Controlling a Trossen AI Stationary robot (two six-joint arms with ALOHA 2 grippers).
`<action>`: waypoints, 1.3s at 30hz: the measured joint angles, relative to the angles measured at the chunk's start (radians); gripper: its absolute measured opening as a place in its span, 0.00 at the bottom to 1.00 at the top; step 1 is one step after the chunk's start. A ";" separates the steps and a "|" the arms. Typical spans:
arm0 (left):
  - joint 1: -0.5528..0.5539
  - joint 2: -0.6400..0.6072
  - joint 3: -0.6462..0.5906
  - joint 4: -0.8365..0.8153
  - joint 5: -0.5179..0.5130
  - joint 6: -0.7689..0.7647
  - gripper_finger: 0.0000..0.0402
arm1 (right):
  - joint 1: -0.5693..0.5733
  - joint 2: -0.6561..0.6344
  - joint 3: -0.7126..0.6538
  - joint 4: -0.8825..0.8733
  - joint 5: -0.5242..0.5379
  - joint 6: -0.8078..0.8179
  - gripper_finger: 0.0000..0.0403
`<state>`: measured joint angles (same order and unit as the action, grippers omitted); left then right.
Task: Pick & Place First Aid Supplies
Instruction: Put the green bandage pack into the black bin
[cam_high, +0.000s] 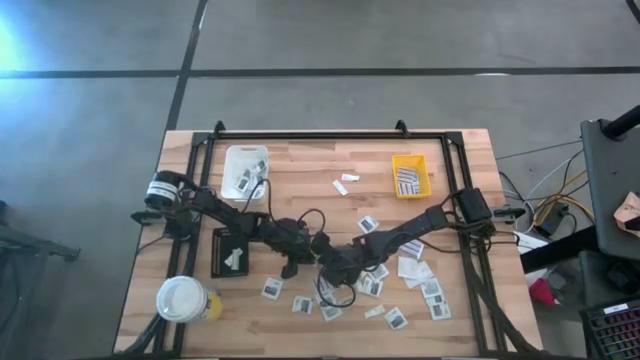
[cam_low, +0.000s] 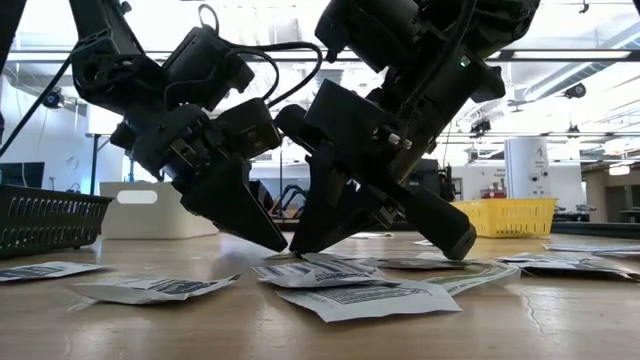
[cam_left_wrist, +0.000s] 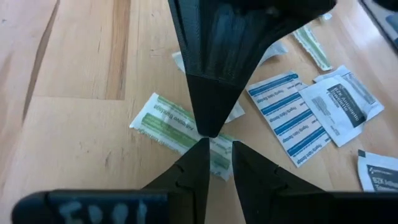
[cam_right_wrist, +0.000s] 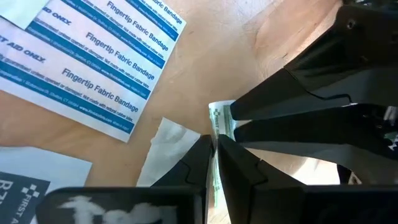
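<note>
A white packet with green stripes (cam_left_wrist: 165, 121) lies on the wooden table near its front middle. My two grippers meet over it, tip to tip. My right gripper (cam_right_wrist: 214, 152) comes from the table's right and is shut on the packet. My left gripper (cam_left_wrist: 217, 149) comes from the left. Its fingers stand a narrow gap apart at the packet's end, which shows in the gap. I cannot tell whether they touch it. More first aid supplies, blue-striped and grey-printed packets (cam_left_wrist: 289, 115), lie flat around them. My right gripper pinches the green-striped packet's edge (cam_right_wrist: 216, 121) between its two fingers. The fingers slant down from the table's right. The packet shows edge-on between them. Its far end (cam_left_wrist: 146, 118) lies on or close to the table.
A white tray (cam_high: 245, 170) and a yellow tray (cam_high: 410, 176) stand at the far side, and a black tray (cam_high: 232, 250) at the left. A white-topped yellow cup (cam_high: 183, 298) stands at the near left. Many loose packets (cam_high: 425, 280) are scattered along the near right.
</note>
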<state>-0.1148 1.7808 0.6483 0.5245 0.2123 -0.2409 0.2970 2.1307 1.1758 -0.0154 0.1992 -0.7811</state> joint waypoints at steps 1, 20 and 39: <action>0.001 -0.001 0.001 0.004 0.004 0.000 0.21 | 0.000 0.000 0.000 0.000 0.002 0.008 0.07; 0.003 -0.256 0.002 -0.282 -0.042 0.055 0.21 | -0.002 -0.082 -0.007 -0.033 0.015 0.117 0.02; -0.002 -0.477 0.001 -0.526 -0.113 0.068 0.21 | -0.002 -0.283 -0.025 -0.164 0.034 0.247 0.02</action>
<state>-0.1167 1.3033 0.6497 -0.0017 0.0992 -0.1725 0.2947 1.8473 1.1505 -0.1794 0.2333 -0.5339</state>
